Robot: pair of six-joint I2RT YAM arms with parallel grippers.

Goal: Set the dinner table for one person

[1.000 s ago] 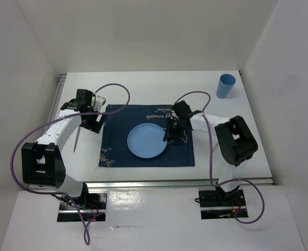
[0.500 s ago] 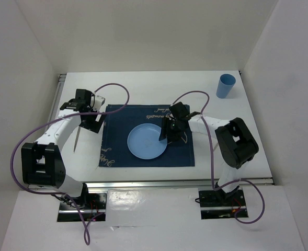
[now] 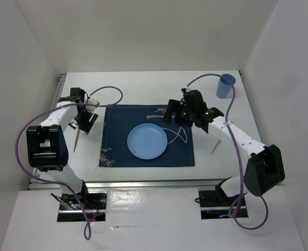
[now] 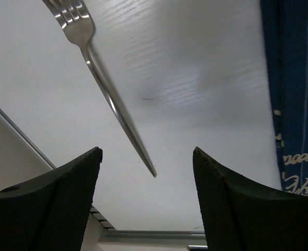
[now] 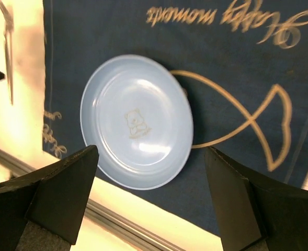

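A white surface (image 3: pixel 143 86) with thin metal rail edges fills the floor of a white-walled enclosure, under both arms. At its middle lies a navy fish-print placemat (image 3: pixel 117 151) with a pale blue plate (image 3: pixel 147 141) on it. A fork (image 4: pixel 109 99) lies on the bare surface just left of the placemat. The left end effector (image 4: pixel 147 151) hovers over the fork, spread apart and pinching nothing. The right end effector (image 5: pixel 148 149) hangs above the placemat, just beyond the plate's far right edge, spread wide and empty. A blue cup (image 3: pixel 226 86) stands near the far right corner.
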